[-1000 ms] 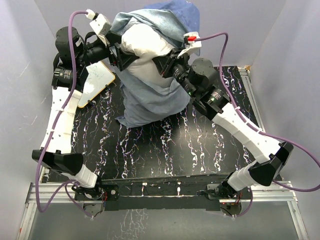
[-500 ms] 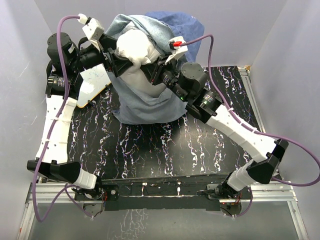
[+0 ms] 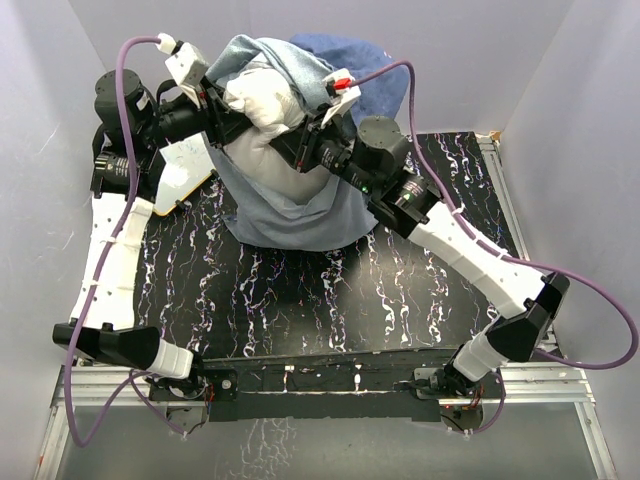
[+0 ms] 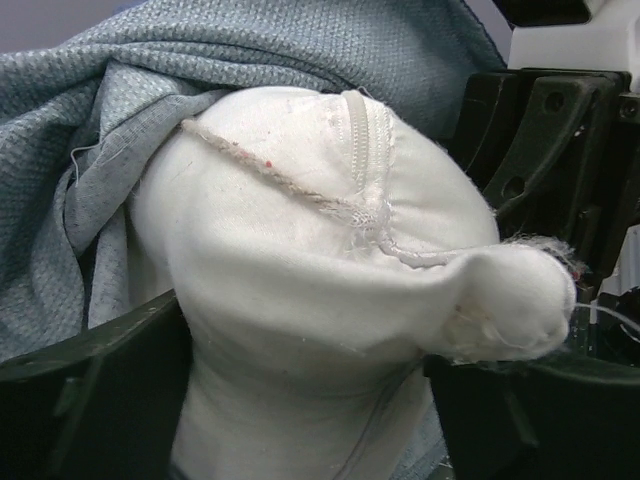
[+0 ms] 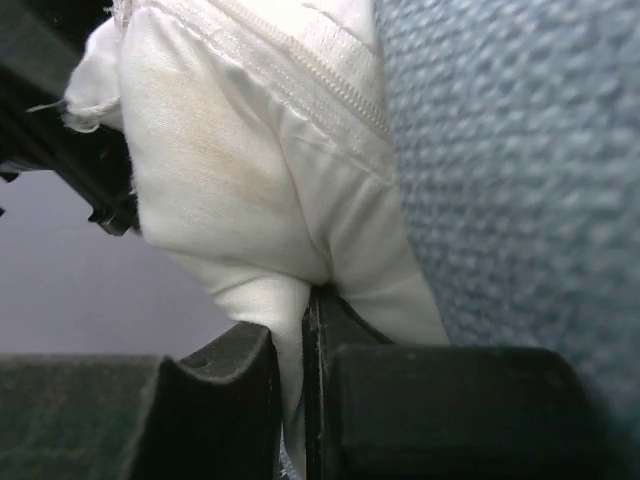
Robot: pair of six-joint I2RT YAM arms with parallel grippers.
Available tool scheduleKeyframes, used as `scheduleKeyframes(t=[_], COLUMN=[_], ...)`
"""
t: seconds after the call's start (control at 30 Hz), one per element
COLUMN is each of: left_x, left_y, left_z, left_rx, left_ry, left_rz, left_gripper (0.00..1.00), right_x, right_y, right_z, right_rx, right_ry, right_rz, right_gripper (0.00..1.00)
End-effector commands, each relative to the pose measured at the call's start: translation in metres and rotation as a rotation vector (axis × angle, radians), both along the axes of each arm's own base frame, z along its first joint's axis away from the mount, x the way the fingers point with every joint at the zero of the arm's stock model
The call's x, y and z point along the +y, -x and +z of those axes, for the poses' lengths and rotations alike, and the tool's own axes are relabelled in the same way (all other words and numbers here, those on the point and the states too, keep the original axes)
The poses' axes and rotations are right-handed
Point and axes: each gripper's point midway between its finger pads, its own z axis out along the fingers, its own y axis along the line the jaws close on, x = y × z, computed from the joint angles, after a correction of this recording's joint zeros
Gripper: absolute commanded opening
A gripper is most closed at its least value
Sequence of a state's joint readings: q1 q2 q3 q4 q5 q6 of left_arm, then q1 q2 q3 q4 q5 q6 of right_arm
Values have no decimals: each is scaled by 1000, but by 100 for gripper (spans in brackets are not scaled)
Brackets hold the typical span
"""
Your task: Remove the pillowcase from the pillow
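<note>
1. Black, white-veined worktop (image 3: 300, 300) fills the near ground between pale grey walls. The left arm (image 3: 110, 250) and right arm (image 3: 470, 255) are bolted at its near edge and reach away to meet over the far middle.
2. Past the bare stretch, the pillowcase (image 3: 290, 205) stands heaped on the worktop. Its paler grey-blue reverse faces outward, its skirt is bunched on the surface, and a darker blue fold shows at the far top.
3. Left of the heap, an orange-edged white board (image 3: 180, 175) lies flat beneath the left arm.
4. Farthest and highest, the pillow (image 3: 262, 100) pokes out of the pillowcase's mouth.
   - The left jaws have drawn in on either side of the pillow's neck and appear clenched on it, since the white bulk narrows between them.
   - The right jaws are clenched tight on a thin fold of pillow cloth below its zip seam, with the pillowcase lying just beside.
5. The step in hand looks like drawing the pillow out: its top is free, but most of it sits inside.
6. Neither pair of jaws holds the pillowcase. The next move probably calls for raising the pillow so the cover slides down, or for one arm to let go and grip the cover's edge.
</note>
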State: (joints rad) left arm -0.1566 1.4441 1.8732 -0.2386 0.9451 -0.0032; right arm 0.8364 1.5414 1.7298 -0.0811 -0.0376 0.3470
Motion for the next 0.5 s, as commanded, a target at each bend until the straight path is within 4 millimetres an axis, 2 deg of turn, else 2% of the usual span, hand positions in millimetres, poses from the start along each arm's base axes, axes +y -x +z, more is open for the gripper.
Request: scheduleKeyframes(t=[0.0, 0.03, 0.13, 0.23, 0.33, 0.47], left_x=[-6, -3, 2, 3, 2, 1], left_y=[7, 3, -4, -3, 0, 0], left_z=[-3, -4, -6, -11, -18, -22], left_rx=[-14, -25, -57, -50, -42, -37], left_ry=[-2, 3, -5, -23, -44, -52], left_rz=[12, 47, 99, 94, 74, 72], left_gripper=[6, 0, 0, 0, 0, 0], right_x=[4, -8, -54, -95, -115, -121], right_y=[32, 27, 6, -7, -17, -26], right_z=[29, 30, 38, 57, 71, 81], right_rx=[-10, 9, -1, -101, -186, -243], right_ry=[-108, -121, -139, -112, -41, 30], right_rz=[280, 278, 185, 16, -114, -168], right_gripper=[8, 11, 27, 38, 44, 50])
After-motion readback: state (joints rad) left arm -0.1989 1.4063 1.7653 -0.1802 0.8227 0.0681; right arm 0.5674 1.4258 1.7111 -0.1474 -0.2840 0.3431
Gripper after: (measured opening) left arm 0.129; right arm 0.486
